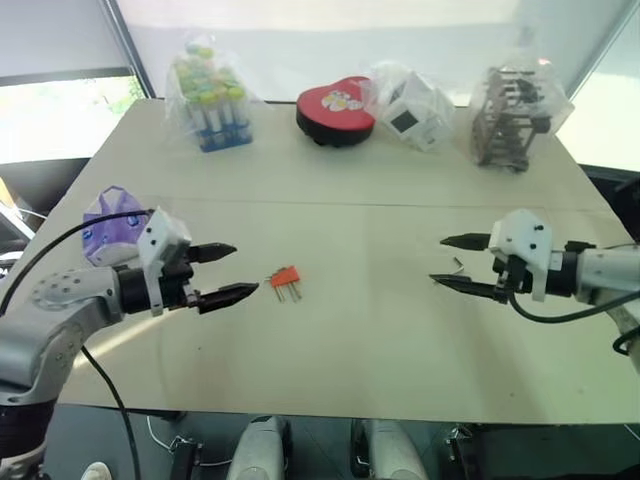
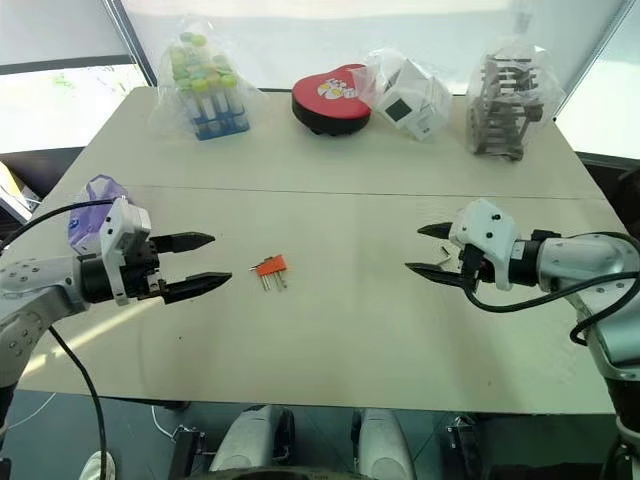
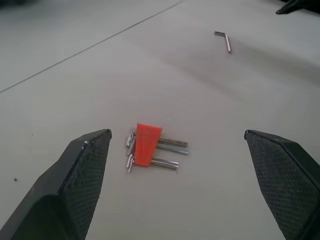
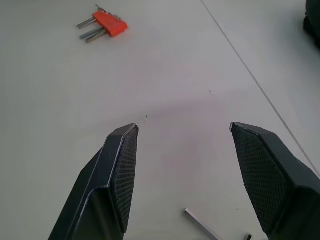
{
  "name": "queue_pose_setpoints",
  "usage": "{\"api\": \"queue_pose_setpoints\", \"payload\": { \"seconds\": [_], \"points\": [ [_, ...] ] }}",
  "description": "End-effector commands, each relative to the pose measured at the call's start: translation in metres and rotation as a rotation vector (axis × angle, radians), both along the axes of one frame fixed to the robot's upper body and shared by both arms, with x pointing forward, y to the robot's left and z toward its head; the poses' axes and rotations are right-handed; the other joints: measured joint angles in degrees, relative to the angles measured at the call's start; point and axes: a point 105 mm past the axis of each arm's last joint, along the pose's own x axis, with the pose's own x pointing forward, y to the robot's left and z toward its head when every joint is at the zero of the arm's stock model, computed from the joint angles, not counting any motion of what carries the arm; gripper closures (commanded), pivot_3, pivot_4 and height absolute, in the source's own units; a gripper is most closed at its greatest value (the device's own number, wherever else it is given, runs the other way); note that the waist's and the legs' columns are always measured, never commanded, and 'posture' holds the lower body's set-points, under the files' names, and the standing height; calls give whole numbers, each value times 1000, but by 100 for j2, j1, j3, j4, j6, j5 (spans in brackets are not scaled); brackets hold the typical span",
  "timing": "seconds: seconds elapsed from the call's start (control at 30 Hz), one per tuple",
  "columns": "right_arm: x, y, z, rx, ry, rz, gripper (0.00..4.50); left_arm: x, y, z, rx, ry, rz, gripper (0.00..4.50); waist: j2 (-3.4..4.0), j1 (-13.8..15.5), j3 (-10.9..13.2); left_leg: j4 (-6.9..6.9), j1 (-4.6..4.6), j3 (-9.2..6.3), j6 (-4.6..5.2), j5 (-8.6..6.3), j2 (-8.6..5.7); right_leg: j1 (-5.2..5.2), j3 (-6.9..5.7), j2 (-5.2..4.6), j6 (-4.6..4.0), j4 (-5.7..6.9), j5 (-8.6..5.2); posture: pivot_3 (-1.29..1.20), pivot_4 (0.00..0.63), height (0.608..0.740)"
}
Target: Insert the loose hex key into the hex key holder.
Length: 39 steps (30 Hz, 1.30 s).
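Holder [image 1: 285, 276] lay flat mid-table, just ahead of the left gripper [image 1: 232, 270] — jaws wide apart, empty. Loose key [image 3: 224, 39] lay on the table by the right gripper [image 1: 452, 261] — jaws also spread, gripping nothing, hovering close to it.

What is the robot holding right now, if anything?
Nothing. Both the left gripper and the right gripper are open and empty. The holder and the loose hex key lie on the table.
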Motion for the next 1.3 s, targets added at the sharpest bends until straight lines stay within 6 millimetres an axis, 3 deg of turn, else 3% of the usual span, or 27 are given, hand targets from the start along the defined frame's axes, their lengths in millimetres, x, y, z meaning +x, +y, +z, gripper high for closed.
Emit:
{"api": "queue_pose_setpoints", "payload": {
  "seconds": [0.03, 0.97, 1.13, 1.3],
  "points": [
    [0, 3, 8, 11, -21, 14, 1478, -4, 1, 9, 2, -21, -25, 50, -1, 1, 1, 0, -1, 0, 0, 0, 0, 0, 0, 0, 0, 0, 0, 0, 150, 740],
    [0, 10, 2, 9, -18, 39, 1478, 3, -1, 9, -3, -31, 21, 50, -2, -3, 2, 0, 0, 1, 0, 0, 0, 0, 0, 0, 1, 0, 1, 0, 150, 740],
    [4, 28, -6, 30, -50, 74, 1478, 11, 2, 7, 3, -61, 74, 50, -3, -4, 1, 0, 0, 1, -1, 0, 0, 0, 0, 0, 1, 1, 1, 0, 150, 740],
    [23, 77, -32, 146, -88, 117, 1478, 17, 12, -1, 20, -85, 147, 50, -8, -66, -1, -1, 4, 3, -1, 1, 4, -2, 1, 8, 1, 7, 2, 0, 150, 740]
  ]
}}
